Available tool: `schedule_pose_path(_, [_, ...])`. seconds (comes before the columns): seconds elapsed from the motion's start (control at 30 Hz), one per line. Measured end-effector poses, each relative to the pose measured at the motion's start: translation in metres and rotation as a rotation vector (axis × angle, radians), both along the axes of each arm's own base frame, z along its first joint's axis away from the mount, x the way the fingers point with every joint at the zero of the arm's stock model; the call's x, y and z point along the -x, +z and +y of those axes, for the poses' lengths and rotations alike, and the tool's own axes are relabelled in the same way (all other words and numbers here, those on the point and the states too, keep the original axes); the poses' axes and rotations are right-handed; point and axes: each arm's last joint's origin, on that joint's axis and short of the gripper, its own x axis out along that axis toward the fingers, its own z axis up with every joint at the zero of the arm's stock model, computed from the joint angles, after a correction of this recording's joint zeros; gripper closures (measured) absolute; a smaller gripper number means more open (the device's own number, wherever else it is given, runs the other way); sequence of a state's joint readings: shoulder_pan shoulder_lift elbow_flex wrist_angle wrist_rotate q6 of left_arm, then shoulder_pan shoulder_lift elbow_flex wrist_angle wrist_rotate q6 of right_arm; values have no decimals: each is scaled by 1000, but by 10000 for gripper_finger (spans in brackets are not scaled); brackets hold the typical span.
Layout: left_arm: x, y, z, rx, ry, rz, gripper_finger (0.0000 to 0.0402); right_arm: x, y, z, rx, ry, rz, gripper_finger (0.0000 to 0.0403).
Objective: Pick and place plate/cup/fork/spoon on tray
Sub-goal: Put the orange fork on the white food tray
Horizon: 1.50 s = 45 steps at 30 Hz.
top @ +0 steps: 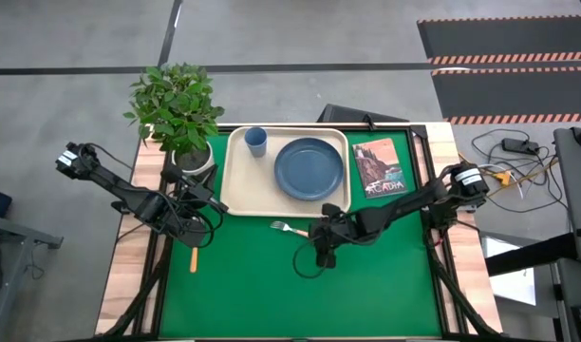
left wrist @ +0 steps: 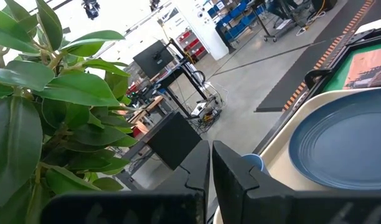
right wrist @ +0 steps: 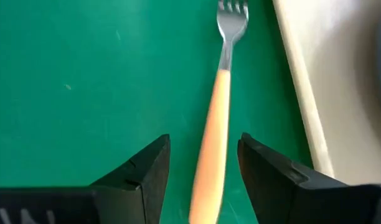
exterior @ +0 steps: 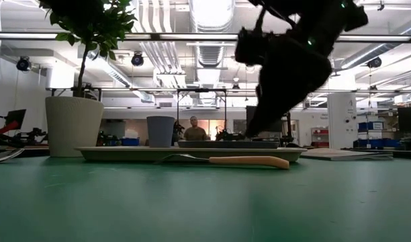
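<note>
Green bench (top: 366, 294): right tool (right wrist: 200, 168) hangs spread astride the pale-handled metal fork (right wrist: 216, 118) lying beside the cream rectangular tray (top: 235, 190), apparently lining up a pickup; left tool (left wrist: 211, 171), pressed together, waits near the potted plant (top: 177, 109).

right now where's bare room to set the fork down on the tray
On the tray, bare room lies along the near lip below the cup, left of the plate. The plate fills the right half. On the mat, the near half is bare. It is crowded by the fork, where the right gripper, open, sits over the handle.
</note>
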<state>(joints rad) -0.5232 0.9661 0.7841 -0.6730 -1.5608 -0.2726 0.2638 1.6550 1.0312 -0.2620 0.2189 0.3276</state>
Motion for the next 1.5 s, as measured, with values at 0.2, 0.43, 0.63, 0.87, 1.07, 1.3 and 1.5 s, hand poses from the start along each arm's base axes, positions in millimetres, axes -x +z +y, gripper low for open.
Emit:
schedule_pose_path(0.2, [0, 0, 0, 0, 0, 1, 402, 11, -18, -3, -8, -30, 36, 227])
schedule_pose_path(0.43, [0, 0, 0, 0, 0, 0, 402, 19, -31, -4, -24, -39, 11, 228])
schedule_pose_path(0.63, [0, 0, 0, 0, 0, 0, 402, 27, -44, -6, -46, -57, -21, 252])
schedule_pose_path(0.87, [0, 0, 0, 1, 0, -2, 402, 32, -51, -7, -47, -64, -33, 328])
schedule_pose_path(1.07, [0, 0, 0, 1, 0, -2, 402, 32, -50, -7, -57, -46, -31, 337])
schedule_pose_path(1.3, [-1, 4, -1, 14, 0, -23, 402, 37, -30, -5, -116, 59, -54, 337])
schedule_pose_path(1.5, [-4, 9, -3, 58, -8, -85, 402, 58, -2, -4, -127, 131, -178, 337])
